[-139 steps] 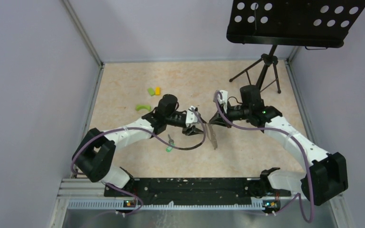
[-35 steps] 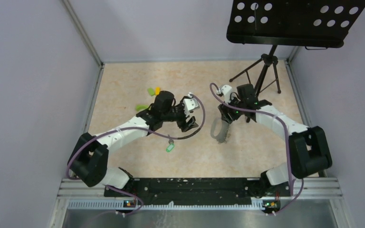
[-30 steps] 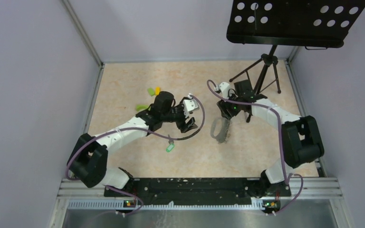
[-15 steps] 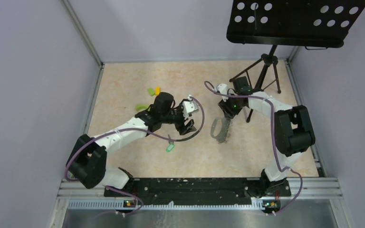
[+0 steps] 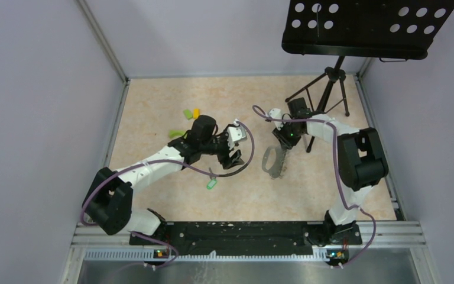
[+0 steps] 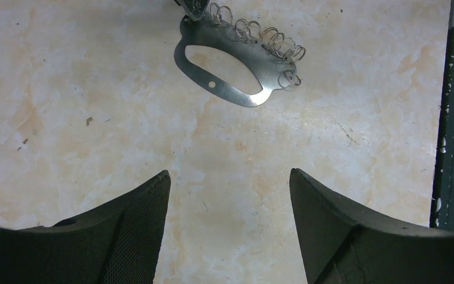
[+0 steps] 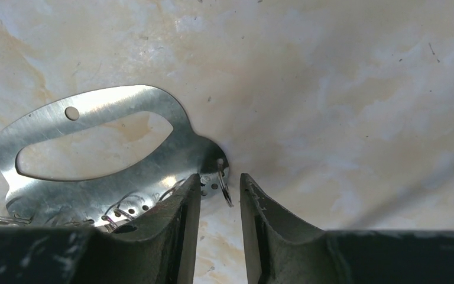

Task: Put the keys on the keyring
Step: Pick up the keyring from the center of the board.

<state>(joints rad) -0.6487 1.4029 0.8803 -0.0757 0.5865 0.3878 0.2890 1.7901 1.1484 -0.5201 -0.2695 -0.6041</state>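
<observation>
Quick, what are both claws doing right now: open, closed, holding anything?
Left claw: open, empty.
Right claw: nearly closed around the end of the keyring; whether it grips cannot be told.

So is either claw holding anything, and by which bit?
Left claw: open, holding nothing. Right claw: a small wire loop at the end of the flat metal keyring sits between its fingers, but whether it is pinched cannot be told.

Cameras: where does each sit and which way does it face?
Top: above, behind the arms, looking down on the table; both show whole.
Left wrist: on the left claw, facing the keyring ahead; two open fingers show.
Right wrist: on the right claw, down at the keyring's edge; fingers show.
Shared: all see the keyring.
</observation>
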